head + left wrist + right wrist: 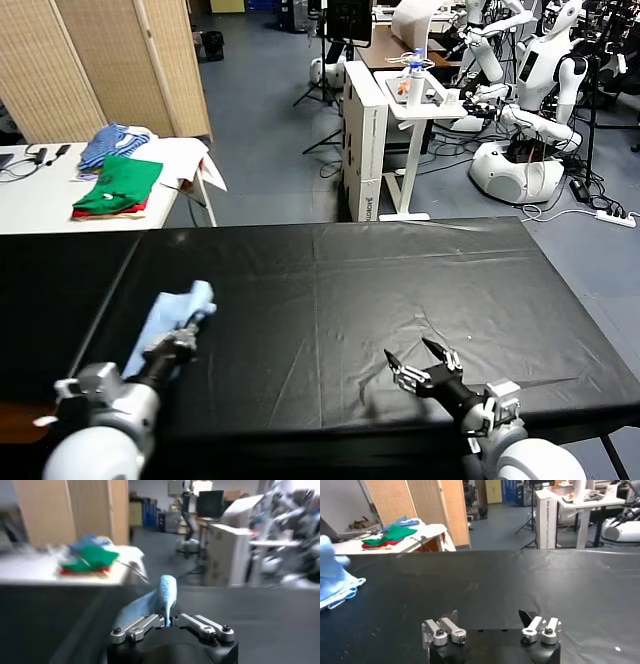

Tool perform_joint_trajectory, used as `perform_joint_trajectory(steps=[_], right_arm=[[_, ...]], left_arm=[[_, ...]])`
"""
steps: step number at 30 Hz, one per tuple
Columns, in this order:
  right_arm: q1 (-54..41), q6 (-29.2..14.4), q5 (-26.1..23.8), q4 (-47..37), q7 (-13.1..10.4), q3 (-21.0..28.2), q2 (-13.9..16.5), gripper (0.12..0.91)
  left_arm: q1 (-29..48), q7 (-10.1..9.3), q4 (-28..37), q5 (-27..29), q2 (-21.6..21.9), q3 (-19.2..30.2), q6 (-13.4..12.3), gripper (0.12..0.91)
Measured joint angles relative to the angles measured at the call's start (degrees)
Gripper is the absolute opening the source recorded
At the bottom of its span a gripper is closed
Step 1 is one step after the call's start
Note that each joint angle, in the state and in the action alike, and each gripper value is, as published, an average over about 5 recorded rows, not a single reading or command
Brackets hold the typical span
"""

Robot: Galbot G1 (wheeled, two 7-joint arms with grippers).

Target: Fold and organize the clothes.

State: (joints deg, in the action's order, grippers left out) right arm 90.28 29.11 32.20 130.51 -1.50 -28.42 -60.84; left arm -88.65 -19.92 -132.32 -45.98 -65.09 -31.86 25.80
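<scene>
The clothes, one pale sky-blue T-shirt [170, 315], are held bunched over the black table [400, 290] at its near left. My left gripper [183, 337] is shut on a fold of the shirt. In the left wrist view the blue cloth [159, 600] rises from between the closed jaws of that gripper [169, 618]. My right gripper [418, 359] rests low over the table's near right, open, with nothing between its fingers. The right wrist view shows the open right gripper [489, 617] and the shirt [334, 577] far off to the side.
A white side table [40, 195] at the back left carries folded green and red garments [118, 188] and a blue-striped and white cloth pile [115, 143]. Folding screens [110, 60], a white cabinet [365, 140] and parked robots [520, 110] stand beyond the black table.
</scene>
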Motion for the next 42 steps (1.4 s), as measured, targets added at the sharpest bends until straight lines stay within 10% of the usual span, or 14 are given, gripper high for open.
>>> perform_joint_trajectory(steps=[11,30,42], right_arm=[[-0.8,0.1,0.0,-0.8,0.0,0.4,0.1,0.907],[-2.5,1.1,5.2,-2.1,0.2,2.2,1.2,0.907],[-8.3,3.3,11.3,-5.4,-0.7,7.1,1.3,0.907]], left_arm=[[4.0,1.68,6.4,9.3,-14.0,12.8,-1.1,0.178],[6.3,4.89,14.5,21.6,-27.1,20.5,-3.3,0.182],[5.8,13.0,12.6,21.0,-24.2,18.6,-6.0,0.804]])
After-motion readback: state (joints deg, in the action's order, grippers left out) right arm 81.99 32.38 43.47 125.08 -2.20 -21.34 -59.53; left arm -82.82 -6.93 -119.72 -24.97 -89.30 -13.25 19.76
